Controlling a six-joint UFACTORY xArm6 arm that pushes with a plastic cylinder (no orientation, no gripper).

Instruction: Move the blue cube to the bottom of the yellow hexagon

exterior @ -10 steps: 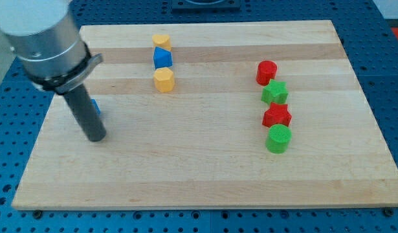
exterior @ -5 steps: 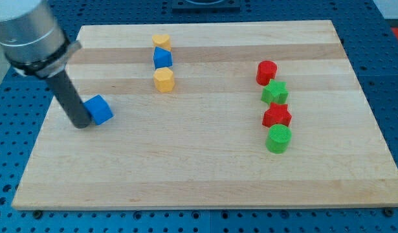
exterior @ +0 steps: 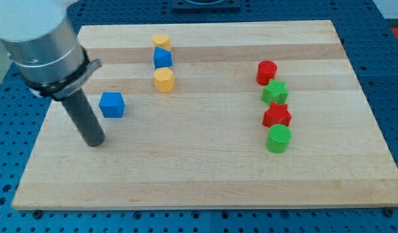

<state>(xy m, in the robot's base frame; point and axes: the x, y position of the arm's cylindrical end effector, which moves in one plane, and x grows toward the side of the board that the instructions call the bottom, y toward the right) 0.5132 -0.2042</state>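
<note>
The blue cube point(exterior: 112, 104) lies on the wooden board point(exterior: 199, 168) at the view's left. The yellow hexagon point(exterior: 164, 79) lies up and to the right of it, at the bottom of a short column. Above the hexagon sit a second blue block point(exterior: 162, 57) and a yellow block point(exterior: 161, 42). My tip point(exterior: 95, 142) rests on the board below and to the left of the blue cube, a small gap apart from it.
At the view's right stands a column of a red cylinder point(exterior: 266, 72), a green star point(exterior: 274, 92), a red star point(exterior: 276, 116) and a green cylinder point(exterior: 278, 138). The board's left edge runs close to my tip.
The blue cube has shifted to the right and slightly up and turned square to the view. My tip moved from beside the cube's left to a spot lower and a little right, off the cube.
</note>
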